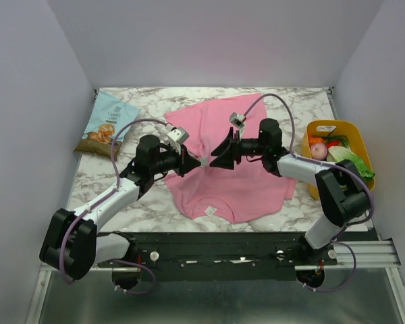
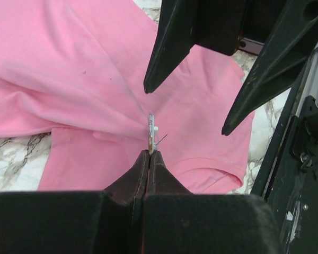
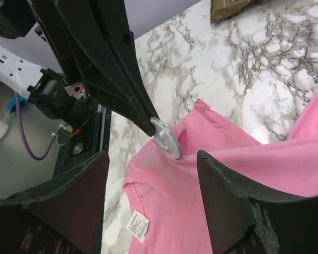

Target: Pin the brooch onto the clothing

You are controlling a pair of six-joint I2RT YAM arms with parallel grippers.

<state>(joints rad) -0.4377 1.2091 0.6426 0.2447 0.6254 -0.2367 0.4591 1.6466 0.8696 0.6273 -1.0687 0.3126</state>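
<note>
Left claw pinched shut on the brooch at its tips, disc edge-on above the pink shirt, right claw facing it, jaws wide apart, tips just beyond the brooch, gripping nothing

White marble tabletop with grey veins spreads under and beyond the left gripper and right gripper. Plain pale walls rise beyond them and at both outer sides. Soft, even light; nearer than both, possibly grey floor.
</note>
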